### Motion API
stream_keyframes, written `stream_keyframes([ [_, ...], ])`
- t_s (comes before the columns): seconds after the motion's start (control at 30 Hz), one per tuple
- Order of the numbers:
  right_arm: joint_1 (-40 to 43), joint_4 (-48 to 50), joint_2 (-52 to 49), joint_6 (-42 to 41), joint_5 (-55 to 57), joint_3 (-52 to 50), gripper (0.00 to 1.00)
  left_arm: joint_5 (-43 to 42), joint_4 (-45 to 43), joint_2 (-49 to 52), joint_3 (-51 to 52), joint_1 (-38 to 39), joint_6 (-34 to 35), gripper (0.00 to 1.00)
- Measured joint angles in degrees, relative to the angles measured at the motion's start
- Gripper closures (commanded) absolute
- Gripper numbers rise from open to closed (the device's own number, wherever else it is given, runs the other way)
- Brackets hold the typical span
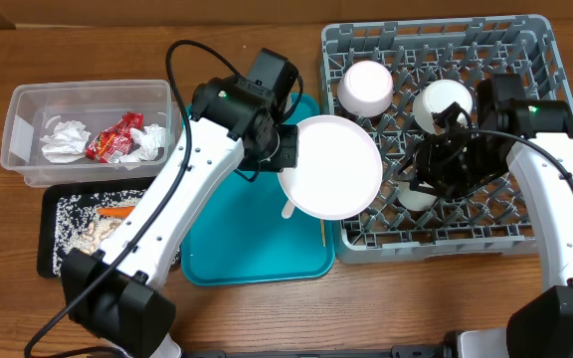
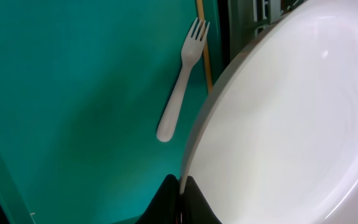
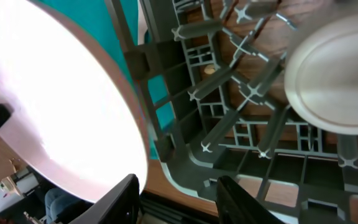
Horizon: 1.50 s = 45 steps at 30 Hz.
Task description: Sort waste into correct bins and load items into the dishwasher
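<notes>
One plate (image 1: 329, 166) is hanging pinched in the left tool (image 2: 180, 186); the rack (image 1: 421, 35) is lying just ahead, under the plate's far edge; the right tool (image 3: 178, 186), partly open, is hovering there.

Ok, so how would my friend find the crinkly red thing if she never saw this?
Start at the clear plastic tub on the left of the overhead view, right beside the black tray. Inside it, the snack wrapper lies between crumpled napkins. It is the only red-orange thing in the tub; its neighbours are all white.
</notes>
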<state>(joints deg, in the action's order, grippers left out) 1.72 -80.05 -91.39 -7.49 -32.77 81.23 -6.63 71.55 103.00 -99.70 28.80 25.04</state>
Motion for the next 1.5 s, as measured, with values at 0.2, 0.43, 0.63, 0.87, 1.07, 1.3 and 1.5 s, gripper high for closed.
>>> stream_keyframes([
  [0.2,-1.66,1.75,0.00,0.04,0.00,0.00,0.50,-0.07,-0.85,1.44,0.02,0.00,0.00,0.96],
  [0.43,-5.92,4.72,0.00,0.04,0.33,0.00,0.50,-0.70,-1.25,1.44,0.02,0.00,-0.02,0.96],
  [0.63,-8.87,6.25,0.00,0.02,4.20,0.00,0.50,-0.92,-1.25,1.44,0.02,0.00,-0.17,0.96],
  [0.87,-9.31,8.13,0.00,0.00,7.63,-0.02,0.50,-0.94,-1.22,1.44,0.02,0.00,-0.17,0.96],
  [1.07,-9.31,11.69,0.00,-0.76,8.13,-2.27,0.49,-1.36,-1.25,1.44,0.02,0.00,-0.17,0.96],
  [1.3,-9.31,14.47,-0.02,-1.57,8.31,-4.96,0.69,-1.36,-1.25,1.44,0.02,0.00,-0.20,0.96],
  [1.5,-9.31,16.22,-0.02,-1.73,8.63,-4.96,0.76,-1.51,-1.25,1.44,0.02,0.00,-0.17,0.96],
])
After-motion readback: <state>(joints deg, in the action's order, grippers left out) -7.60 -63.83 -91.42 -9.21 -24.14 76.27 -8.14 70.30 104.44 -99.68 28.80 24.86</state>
